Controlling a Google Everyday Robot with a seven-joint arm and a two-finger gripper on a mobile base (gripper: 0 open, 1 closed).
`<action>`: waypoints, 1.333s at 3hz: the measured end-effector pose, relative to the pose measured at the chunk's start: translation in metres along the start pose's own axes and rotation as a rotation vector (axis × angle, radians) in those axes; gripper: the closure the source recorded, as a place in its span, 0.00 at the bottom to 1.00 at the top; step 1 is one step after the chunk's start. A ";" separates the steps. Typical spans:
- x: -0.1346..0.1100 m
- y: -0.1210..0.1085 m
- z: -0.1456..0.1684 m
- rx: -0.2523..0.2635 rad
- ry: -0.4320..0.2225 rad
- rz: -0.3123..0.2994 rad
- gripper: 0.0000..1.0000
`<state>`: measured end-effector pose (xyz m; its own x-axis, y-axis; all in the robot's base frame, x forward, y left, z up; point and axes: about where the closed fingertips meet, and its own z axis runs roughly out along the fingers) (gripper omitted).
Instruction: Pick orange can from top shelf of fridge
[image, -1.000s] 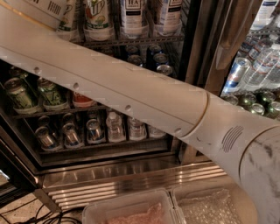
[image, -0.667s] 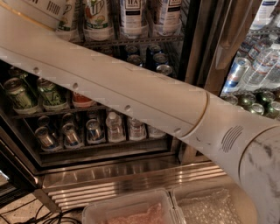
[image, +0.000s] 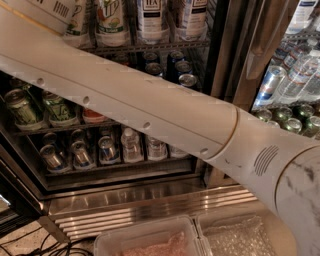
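1. Our white arm (image: 150, 110) crosses the view from lower right to upper left, in front of the fridge (image: 150, 202).
2. Our hand lies beyond the upper left edge, out of sight, so we cannot tell whether it is open or closed.
3. We cannot make out the orange can; the arm hides much of the racks.
4. We see tall bottles (image: 150, 20) on the upper rack (image: 150, 48) and short cans (image: 107, 150) on the lowest.
5. Two clear bins (image: 150, 237) lie below the fridge's ribbed base.
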<state>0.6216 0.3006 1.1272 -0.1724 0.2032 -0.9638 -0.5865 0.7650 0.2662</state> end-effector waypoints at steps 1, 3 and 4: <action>-0.001 0.006 -0.009 0.002 0.011 0.012 1.00; 0.066 0.039 -0.063 0.041 0.169 0.154 1.00; 0.066 0.039 -0.063 0.041 0.169 0.154 1.00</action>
<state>0.5373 0.3053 1.0746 -0.3893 0.2170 -0.8952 -0.5110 0.7577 0.4059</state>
